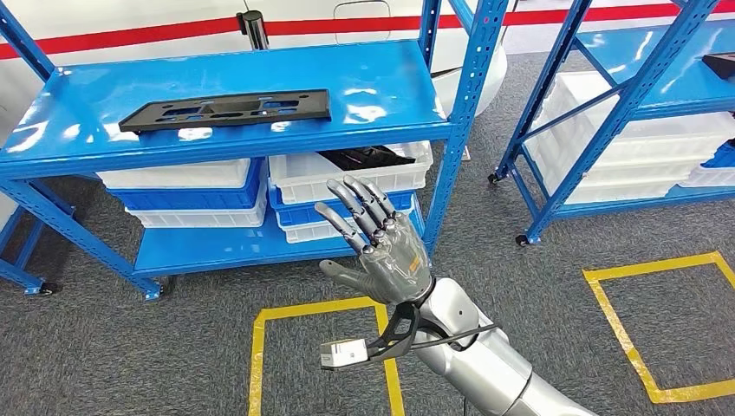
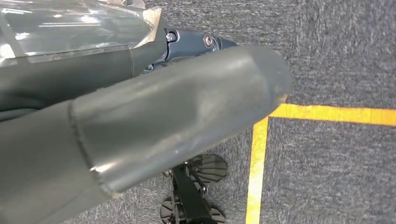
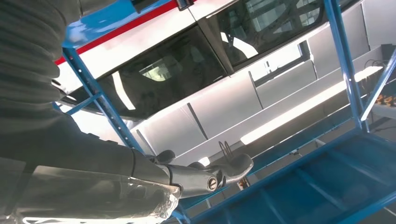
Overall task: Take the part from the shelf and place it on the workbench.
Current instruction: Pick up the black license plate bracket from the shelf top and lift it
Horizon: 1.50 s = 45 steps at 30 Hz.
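Part point(image 1: 225, 110), the flat black plastic plate with cut-out slots, lies on the glossy blue top deck of the nearer shelf point(image 1: 381, 78), well beyond the robot and untouched. Nearest in the head view, the right hand point(image 1: 377, 247) is raised over the grey, coarse-weave carpet point(image 1: 104, 347) with its silver-grey fingers point(image 1: 355, 204) spread apart and pointing up toward the shelf, holding nothing; its silver arm enters from below. In the right wrist view the same hand point(image 3: 140, 172) shows as grey covers and a thick thumb, with blue shelf struts behind it. The left hand point(image 2: 140, 126) appears in its own wrist view as smooth grey covers close to the lens, above carpet crossed by yellow tape; whether its fingers are spread or curled I cannot tell. A yellow taped square point(image 1: 325, 347) marks the carpet under the right wrist. Farther on, below the top deck, stacked white and blue plastic bins point(image 1: 186, 195) sit on the lower level; the upper right white bin point(image 1: 355, 173) holds dark parts. Above them the part's long axis runs left to right, along the shelf's front edge, slightly skewed. A second blue shelf point(image 1: 624, 104) with white bins stands farther right.
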Each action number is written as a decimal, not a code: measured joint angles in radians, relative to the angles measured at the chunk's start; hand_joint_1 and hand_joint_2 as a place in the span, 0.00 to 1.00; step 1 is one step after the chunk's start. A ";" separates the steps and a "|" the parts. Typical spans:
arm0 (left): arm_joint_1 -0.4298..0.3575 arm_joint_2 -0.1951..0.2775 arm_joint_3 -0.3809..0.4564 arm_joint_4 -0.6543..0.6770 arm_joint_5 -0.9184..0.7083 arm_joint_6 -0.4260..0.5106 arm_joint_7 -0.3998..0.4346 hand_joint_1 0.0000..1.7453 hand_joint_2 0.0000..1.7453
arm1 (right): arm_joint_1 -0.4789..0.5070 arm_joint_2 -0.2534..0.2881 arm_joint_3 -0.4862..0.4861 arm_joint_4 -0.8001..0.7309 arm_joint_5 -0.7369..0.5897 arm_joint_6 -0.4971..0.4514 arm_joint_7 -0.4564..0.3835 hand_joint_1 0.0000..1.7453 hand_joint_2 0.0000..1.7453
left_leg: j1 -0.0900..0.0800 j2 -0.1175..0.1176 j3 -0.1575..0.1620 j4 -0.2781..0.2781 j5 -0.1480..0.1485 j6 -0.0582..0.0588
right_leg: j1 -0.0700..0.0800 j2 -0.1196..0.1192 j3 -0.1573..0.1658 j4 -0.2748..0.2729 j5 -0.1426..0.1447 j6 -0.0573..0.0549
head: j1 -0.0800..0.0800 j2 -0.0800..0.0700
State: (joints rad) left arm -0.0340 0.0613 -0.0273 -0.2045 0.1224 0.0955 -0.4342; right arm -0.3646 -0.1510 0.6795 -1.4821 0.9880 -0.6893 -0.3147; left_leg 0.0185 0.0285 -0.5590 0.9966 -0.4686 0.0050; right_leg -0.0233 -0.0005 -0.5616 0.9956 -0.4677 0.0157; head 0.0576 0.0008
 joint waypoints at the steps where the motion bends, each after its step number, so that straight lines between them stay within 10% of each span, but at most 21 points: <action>1: 0.000 0.000 0.000 0.000 0.000 0.000 0.000 0.00 0.00 | 0.000 0.001 0.000 -0.003 0.000 0.000 -0.002 0.00 1.00 | 0.003 -0.005 -0.008 0.019 -0.013 -0.005 | -0.002 0.002 0.002 -0.001 -0.001 -0.006 | 0.000 0.000; 5: 0.002 -0.001 -0.002 0.001 0.002 0.008 -0.001 0.00 0.00 | 0.004 0.004 -0.001 -0.007 -0.003 0.000 -0.005 0.00 1.00 | 0.005 -0.022 -0.137 0.260 -0.114 -0.016 | 0.001 0.007 0.012 -0.002 -0.010 -0.024 | -0.002 0.000; 7: 0.005 -0.001 -0.002 0.001 0.002 0.014 -0.002 0.00 0.00 | 0.007 0.004 -0.001 -0.007 -0.004 0.000 -0.004 0.00 1.00 | 0.005 -0.022 -0.172 0.293 -0.094 -0.012 | 0.006 0.012 0.021 -0.001 -0.016 -0.029 | -0.002 0.000; 11: 0.005 -0.001 -0.002 0.001 0.002 0.020 -0.005 0.00 0.00 | 0.009 0.007 -0.003 -0.008 0.003 0.000 -0.002 0.00 1.00 | -0.003 -0.032 -0.074 0.053 0.042 0.021 | 0.015 0.022 0.045 -0.003 -0.036 -0.024 | -0.001 0.000; 17: 0.002 -0.008 -0.002 0.002 0.005 0.031 -0.010 0.00 0.00 | 0.020 0.007 -0.013 -0.013 0.018 0.000 0.007 0.00 1.00 | -0.012 -0.031 -0.016 -0.021 0.037 0.049 | 0.020 0.019 0.036 0.051 -0.053 0.006 | -0.001 0.000; 21: 0.001 -0.015 -0.002 0.002 0.006 0.033 -0.010 0.00 0.00 | 0.031 0.004 -0.017 -0.012 0.019 0.000 0.013 0.00 1.00 | -0.010 -0.031 0.000 -0.024 0.023 0.054 | 0.013 0.014 -0.104 0.261 -0.128 0.015 | 0.000 0.000; 25: 0.002 -0.023 -0.002 0.002 0.007 0.034 -0.010 0.00 0.00 | 0.037 0.001 -0.017 -0.012 0.020 0.000 0.014 0.00 1.00 | -0.008 -0.032 0.033 -0.020 -0.004 0.039 | 0.002 0.003 -0.059 0.081 -0.010 0.061 | 0.001 0.000; 31: -0.001 -0.024 -0.002 0.002 0.007 0.033 -0.010 0.00 0.00 | 0.040 0.000 -0.018 -0.010 0.025 0.000 0.021 0.00 1.00 | -0.008 -0.027 0.032 0.014 -0.026 0.007 | 0.003 0.001 -0.017 -0.004 0.020 -0.005 | -0.001 0.000; 37: 0.000 -0.024 -0.002 0.003 0.007 0.033 -0.011 0.00 0.00 | 0.042 0.003 -0.017 -0.010 0.028 0.000 0.024 0.00 1.00 | -0.004 -0.028 -0.156 0.279 -0.112 -0.009 | 0.007 0.006 0.015 -0.006 -0.005 -0.033 | -0.003 0.000; 41: 0.000 -0.023 -0.003 0.004 0.007 0.033 -0.011 0.00 0.00 | 0.042 0.003 -0.017 -0.009 0.029 0.000 0.025 0.00 1.00 | -0.010 -0.028 -0.088 0.065 0.025 0.014 | 0.013 0.012 0.047 -0.009 -0.030 -0.027 | -0.002 0.000; 45: 0.002 -0.019 -0.002 0.006 0.007 0.033 -0.011 0.00 0.00 | 0.041 0.004 -0.017 -0.009 0.030 0.000 0.026 0.00 1.00 | -0.021 -0.032 -0.057 0.006 0.035 0.040 | 0.022 0.015 0.056 0.003 -0.035 -0.005 | -0.003 0.000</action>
State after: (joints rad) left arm -0.0324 0.0419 -0.0298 -0.1984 0.1299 0.1284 -0.4452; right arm -0.3231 -0.1468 0.6625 -1.4913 1.0179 -0.6897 -0.2884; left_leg -0.0020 -0.0036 -0.6156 1.0026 -0.4341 0.0453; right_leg -0.0013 0.0149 -0.5052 0.9986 -0.5032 0.0106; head 0.0544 0.0004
